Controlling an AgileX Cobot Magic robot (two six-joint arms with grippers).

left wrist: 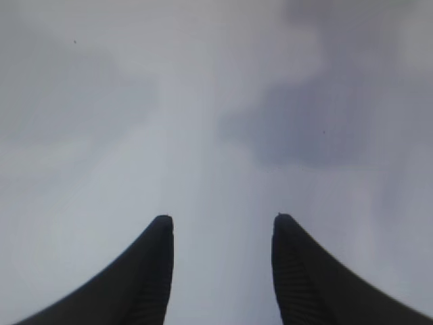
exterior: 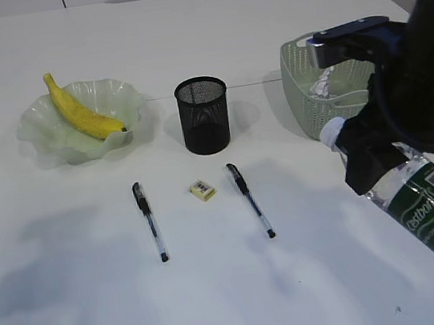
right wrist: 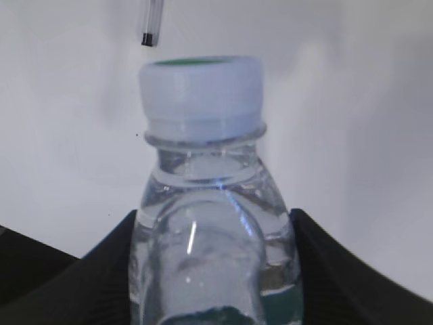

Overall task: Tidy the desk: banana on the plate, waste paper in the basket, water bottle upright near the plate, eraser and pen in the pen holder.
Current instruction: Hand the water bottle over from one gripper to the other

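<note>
At right, fingers clamping water bottle, left fingers parted, empty

Tilted water bottle in right gripper

banana on plate; eraser between two pens.

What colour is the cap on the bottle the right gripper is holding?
White, with a hint of green on top. The cap of the water bottle shows best in the right wrist view.
</note>
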